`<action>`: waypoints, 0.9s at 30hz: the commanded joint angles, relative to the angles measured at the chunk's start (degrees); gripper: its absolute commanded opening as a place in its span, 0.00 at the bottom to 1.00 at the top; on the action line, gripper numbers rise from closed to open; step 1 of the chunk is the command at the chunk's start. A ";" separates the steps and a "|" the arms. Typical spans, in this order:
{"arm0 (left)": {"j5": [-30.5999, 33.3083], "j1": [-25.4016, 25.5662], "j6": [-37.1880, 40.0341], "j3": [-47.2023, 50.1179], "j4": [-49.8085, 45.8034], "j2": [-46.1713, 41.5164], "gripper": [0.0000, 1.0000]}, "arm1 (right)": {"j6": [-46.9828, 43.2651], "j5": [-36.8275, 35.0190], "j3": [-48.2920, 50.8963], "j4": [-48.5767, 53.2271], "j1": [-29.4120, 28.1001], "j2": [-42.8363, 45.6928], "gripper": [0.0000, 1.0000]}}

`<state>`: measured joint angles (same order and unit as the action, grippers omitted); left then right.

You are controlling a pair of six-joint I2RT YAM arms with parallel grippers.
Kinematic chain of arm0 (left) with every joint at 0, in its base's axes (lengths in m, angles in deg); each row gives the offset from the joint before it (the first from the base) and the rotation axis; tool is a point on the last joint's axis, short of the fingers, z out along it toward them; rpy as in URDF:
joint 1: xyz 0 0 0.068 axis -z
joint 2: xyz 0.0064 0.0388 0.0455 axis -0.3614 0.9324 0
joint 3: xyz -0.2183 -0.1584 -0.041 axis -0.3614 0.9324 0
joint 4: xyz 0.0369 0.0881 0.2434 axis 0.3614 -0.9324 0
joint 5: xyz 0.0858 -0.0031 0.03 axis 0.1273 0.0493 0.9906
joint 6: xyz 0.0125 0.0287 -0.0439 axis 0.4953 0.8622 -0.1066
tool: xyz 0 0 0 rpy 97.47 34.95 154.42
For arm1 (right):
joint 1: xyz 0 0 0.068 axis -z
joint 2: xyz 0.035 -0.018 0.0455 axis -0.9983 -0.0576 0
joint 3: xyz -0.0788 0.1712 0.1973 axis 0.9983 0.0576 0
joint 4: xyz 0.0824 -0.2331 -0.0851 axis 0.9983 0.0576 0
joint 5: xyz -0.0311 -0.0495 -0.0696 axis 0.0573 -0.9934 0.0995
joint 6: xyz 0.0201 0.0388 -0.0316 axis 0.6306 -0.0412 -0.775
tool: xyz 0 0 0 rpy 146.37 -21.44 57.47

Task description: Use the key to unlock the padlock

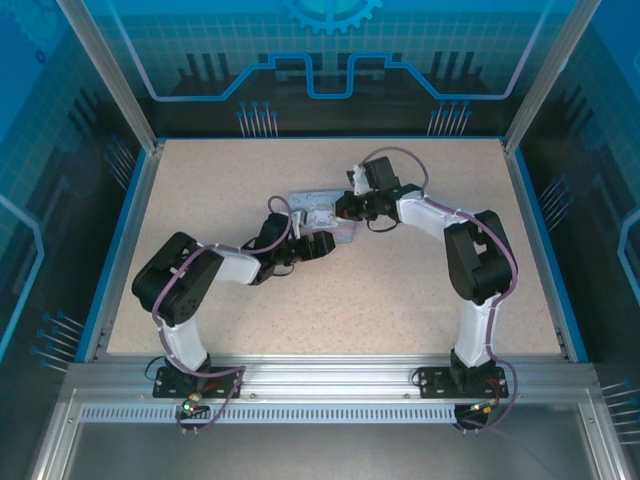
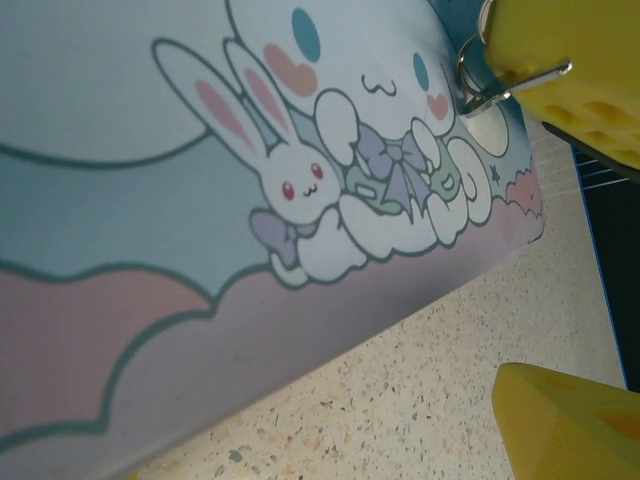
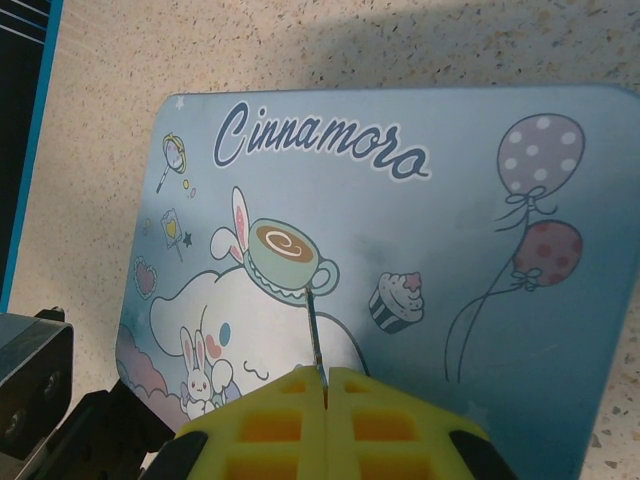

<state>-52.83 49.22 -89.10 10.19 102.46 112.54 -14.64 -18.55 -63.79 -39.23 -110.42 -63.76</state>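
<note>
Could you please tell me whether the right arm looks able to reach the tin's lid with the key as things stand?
Probably yes. The right hand, shut on the key, sits right over the tin, the key pointing at its lid, and nothing lies between them.

A pale blue cartoon tin (image 3: 450, 300) lies on the speckled beige table (image 1: 400, 290).

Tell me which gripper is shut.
The right gripper: it pinches the thin key over the tin, while the left gripper stands wide open.
</note>
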 commanded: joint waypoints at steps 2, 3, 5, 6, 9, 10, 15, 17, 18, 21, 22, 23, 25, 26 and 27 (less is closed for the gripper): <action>-0.17 0.44 -1.26 -1.00 1.21 1.73 0.88 | -1.61 -3.14 0.01 7.13 -1.05 -2.41 0.00; -0.07 0.37 -1.39 -0.78 2.49 2.00 0.88 | -1.71 -2.99 0.01 7.13 -1.14 -2.49 0.00; 0.21 0.69 -1.53 -0.45 5.44 2.65 0.88 | -1.70 -3.11 0.07 7.21 -1.32 -2.58 0.00; 0.42 0.79 -1.64 -0.15 7.47 3.11 0.88 | -1.72 -3.21 0.10 7.21 -1.41 -2.61 0.00; 1.59 1.87 -2.16 1.26 15.90 5.11 0.88 | -1.81 -3.23 0.28 7.21 -1.55 -2.61 0.00; 1.92 2.53 -1.96 1.38 17.80 5.98 0.88 | -1.80 -3.24 0.43 7.30 -1.59 -2.63 0.00; 3.88 4.92 -1.74 1.80 22.03 8.18 0.87 | -1.90 -3.35 0.66 7.38 -1.68 -2.35 0.00; 3.78 5.19 -1.52 1.66 21.86 7.99 0.86 | -1.98 -3.29 0.57 7.34 -1.67 -2.33 0.00; 3.70 5.12 -1.43 1.64 21.83 7.98 0.85 | -2.07 -3.28 0.46 7.30 -1.75 -2.32 0.00; 3.34 5.23 -1.32 1.81 22.73 7.85 0.81 | -2.23 -2.99 0.17 7.39 -1.77 -2.58 0.00; 3.26 5.27 -1.25 1.98 23.38 7.77 0.79 | -2.23 -2.90 0.04 7.40 -1.83 -2.68 0.00; 3.08 5.34 -1.38 2.14 23.86 7.66 0.77 | -2.32 -2.89 -0.07 7.38 -1.85 -2.78 0.00; 3.35 5.37 -1.27 2.55 24.48 6.94 0.70 | -2.42 -2.89 -0.08 7.39 -1.84 -2.79 0.00; 3.82 5.32 -1.46 2.96 24.92 6.66 0.68 | -2.37 -2.83 -0.08 7.27 -1.84 -2.80 0.00; 4.73 5.29 -1.84 3.57 25.70 6.24 0.64 | -2.36 -2.80 -0.08 7.30 -1.84 -2.76 0.00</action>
<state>-48.52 53.78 -90.78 12.55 122.65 119.70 -15.99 -19.84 -64.31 -38.33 -111.41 -63.78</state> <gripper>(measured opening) 0.653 0.043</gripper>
